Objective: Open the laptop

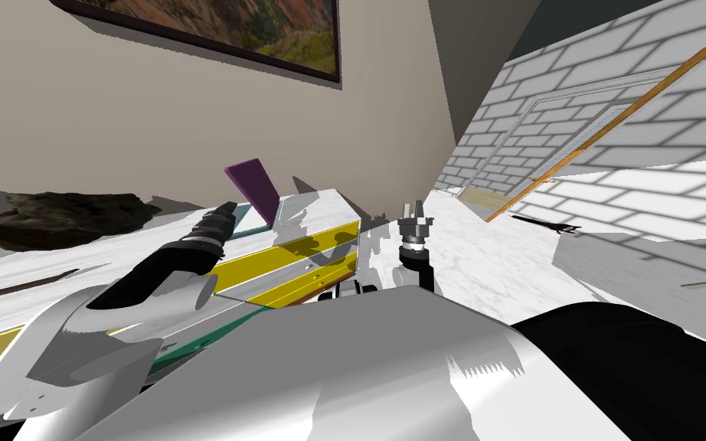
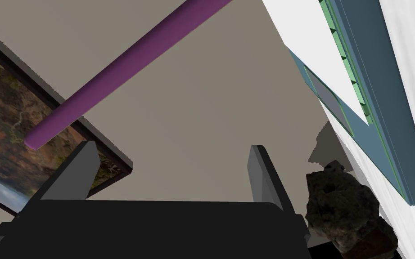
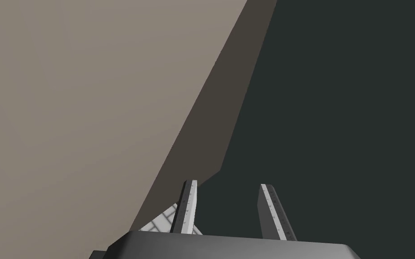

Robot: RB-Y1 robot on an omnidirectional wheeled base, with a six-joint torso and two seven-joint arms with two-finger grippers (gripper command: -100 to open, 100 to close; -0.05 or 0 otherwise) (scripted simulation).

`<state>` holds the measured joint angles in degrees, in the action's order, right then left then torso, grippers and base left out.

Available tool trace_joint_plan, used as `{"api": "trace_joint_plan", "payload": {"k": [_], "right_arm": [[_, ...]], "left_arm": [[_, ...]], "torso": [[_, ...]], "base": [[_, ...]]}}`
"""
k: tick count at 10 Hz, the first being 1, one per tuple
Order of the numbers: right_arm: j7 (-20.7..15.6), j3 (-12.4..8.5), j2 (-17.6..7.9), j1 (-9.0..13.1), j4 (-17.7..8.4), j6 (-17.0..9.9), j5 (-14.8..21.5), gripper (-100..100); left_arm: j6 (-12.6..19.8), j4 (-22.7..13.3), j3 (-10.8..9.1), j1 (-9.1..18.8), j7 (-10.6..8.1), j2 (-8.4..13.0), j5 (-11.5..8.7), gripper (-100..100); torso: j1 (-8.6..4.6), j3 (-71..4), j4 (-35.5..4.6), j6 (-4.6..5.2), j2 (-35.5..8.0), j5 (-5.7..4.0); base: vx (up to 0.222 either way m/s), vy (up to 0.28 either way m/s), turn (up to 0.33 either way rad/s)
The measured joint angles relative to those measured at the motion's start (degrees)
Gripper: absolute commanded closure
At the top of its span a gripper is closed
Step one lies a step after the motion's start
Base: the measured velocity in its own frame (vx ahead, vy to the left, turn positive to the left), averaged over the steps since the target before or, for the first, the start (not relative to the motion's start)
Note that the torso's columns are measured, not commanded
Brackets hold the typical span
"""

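Observation:
The laptop stands on a white desk (image 1: 328,203) with its purple lid (image 1: 253,186) raised off the blue-grey base (image 1: 254,220). In the left wrist view the lid's edge (image 2: 125,67) runs as a purple bar just beyond the fingertips, and the base (image 2: 382,103) with its green keyboard lies off to one side. My left gripper (image 1: 226,210) (image 2: 170,168) is open at the laptop's front, between lid and base, touching neither. My right gripper (image 1: 418,208) (image 3: 230,202) points upward beside the desk's end, its fingers a narrow gap apart and holding nothing.
A dark rock-like lump (image 1: 60,214) (image 2: 346,211) sits on the desk to the left of the laptop. The desk front has yellow drawer faces (image 1: 298,249). A framed landscape picture (image 1: 267,31) hangs on the beige wall. A wood-edged door (image 1: 604,126) stands at the right in a white brick wall.

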<state>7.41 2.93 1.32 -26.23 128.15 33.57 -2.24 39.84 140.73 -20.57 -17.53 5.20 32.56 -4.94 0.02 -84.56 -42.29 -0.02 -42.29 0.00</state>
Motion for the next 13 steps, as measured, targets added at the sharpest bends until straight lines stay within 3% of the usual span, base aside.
{"api": "trace_joint_plan", "payload": {"k": [8,12,13], "right_arm": [[0.0,0.0,0.0,0.0,0.0,0.0,0.0,0],[0.0,0.0,0.0,0.0,0.0,0.0,0.0,0],[0.0,0.0,0.0,0.0,0.0,0.0,0.0,0]], "left_arm": [[12.2,1.8,-3.16,2.2,-0.32,6.1,-1.2,-100],[15.3,3.6,-3.77,2.8,-0.44,7.2,-1.4,-100],[15.5,3.7,-3.8,2.8,-0.46,7.3,-1.4,100]], "torso": [[-0.01,0.0,0.0,0.01,0.0,0.0],[0.13,-0.1,0.0,0.02,0.2,0.04],[-0.02,0.0,0.0,0.01,0.0,0.01]], "base": [[0.05,-0.044,-0.042],[0.037,-0.008,-0.011],[0.0,0.0,0.0]]}}
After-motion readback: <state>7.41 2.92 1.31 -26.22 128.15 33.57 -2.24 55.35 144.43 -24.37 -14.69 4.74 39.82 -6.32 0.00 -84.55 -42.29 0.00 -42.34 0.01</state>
